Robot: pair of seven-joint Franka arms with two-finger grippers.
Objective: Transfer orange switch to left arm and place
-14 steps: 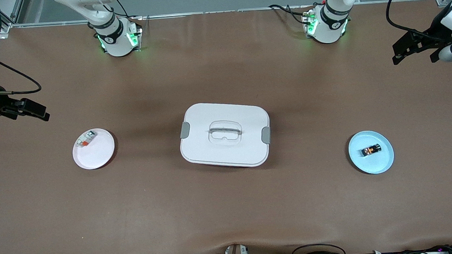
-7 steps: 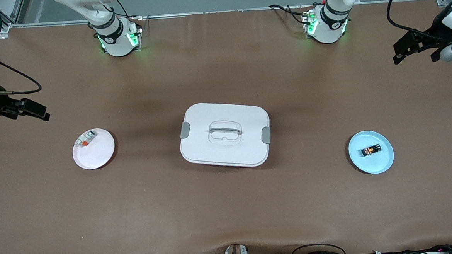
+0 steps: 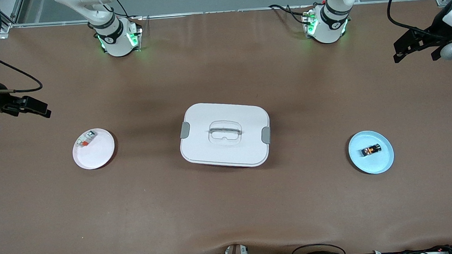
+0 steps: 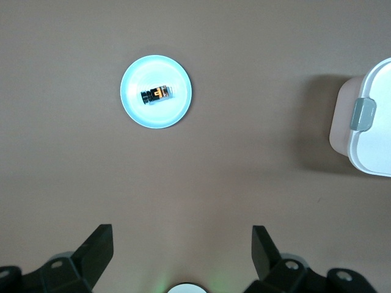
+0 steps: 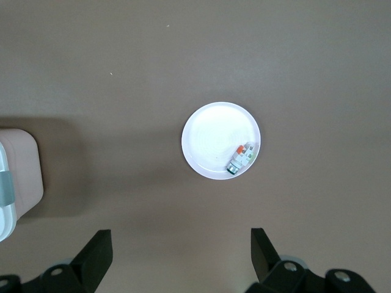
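Note:
The orange switch (image 3: pixel 371 150), a tiny black part with orange markings, lies on a blue plate (image 3: pixel 382 163) toward the left arm's end of the table. It also shows in the left wrist view (image 4: pixel 156 94). The white box (image 3: pixel 211 151) sits mid-table with its lid on. My left gripper (image 3: pixel 415 57) hangs open and empty, high over bare table at the left arm's end, apart from the switch; its own view shows it too (image 4: pixel 181 238). My right gripper (image 3: pixel 41 110) hangs open and empty, high over the right arm's end (image 5: pixel 180 239).
A pink plate (image 3: pixel 96 155) toward the right arm's end holds a small white-grey part with a red-orange end (image 3: pixel 85 139), also in the right wrist view (image 5: pixel 241 157). The box's edge shows in both wrist views (image 4: pixel 372 146) (image 5: pixel 5 183). Brown table mat lies all around.
The right gripper has shifted very slightly toward the robots' bases. The switch, box and plates have not moved.

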